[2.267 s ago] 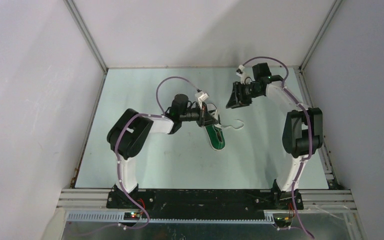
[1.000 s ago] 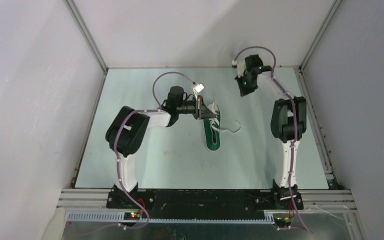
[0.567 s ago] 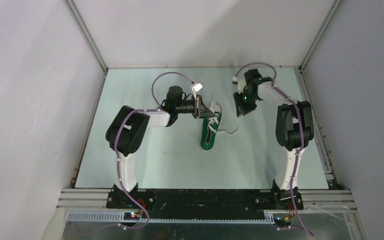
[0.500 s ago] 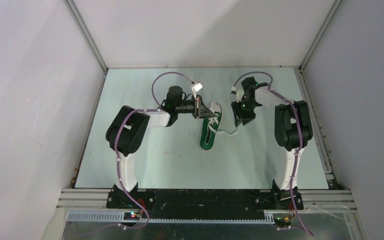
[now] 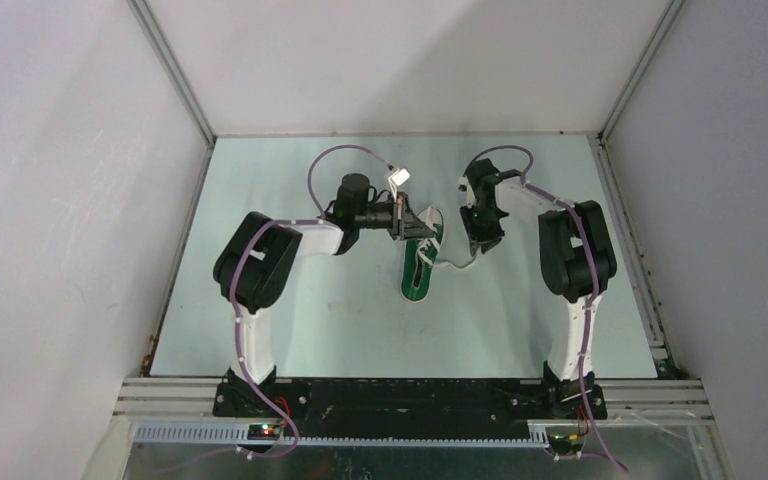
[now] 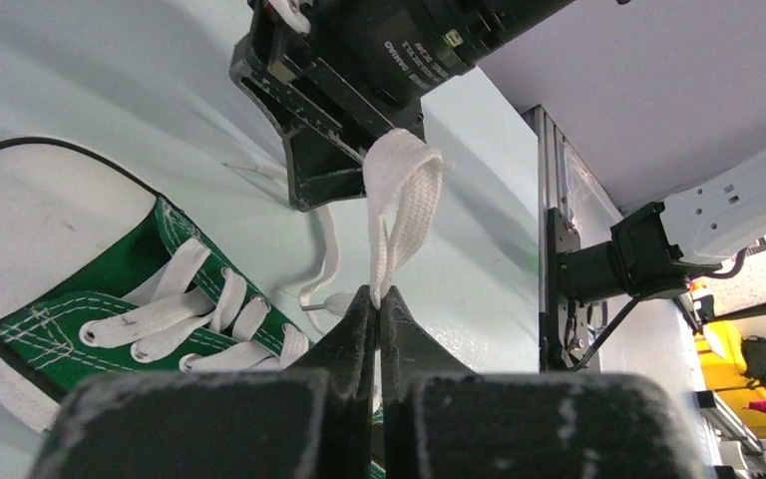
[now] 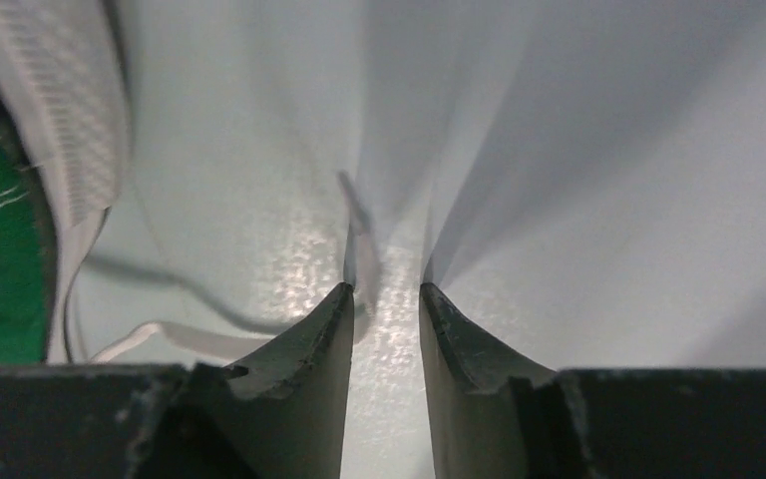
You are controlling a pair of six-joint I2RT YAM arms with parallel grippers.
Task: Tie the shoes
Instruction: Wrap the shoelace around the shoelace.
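At mid-table (image 5: pixel 290 320), the shoe (image 5: pixel 417 275) lies between the two arms, laced but not tied.

The left gripper (image 6: pixel 379 297) is closed on a raised loop (image 6: pixel 404 185) of white lace, held upright above the eyelets.

The right gripper (image 7: pixel 381 299) is down at the table surface just beside the shoe, its jaws a narrow gap apart and holding nothing. The free lace (image 7: pixel 170 339) trails along the table to its left finger. A pale lace tip appears to sit at that finger's inner edge, though the view is too blurred to confirm.

Judgement: the step in hand is pickup of the second lace. The next move calls for the right jaws to straddle the lace, close, then lift it to wrap around the held loop.
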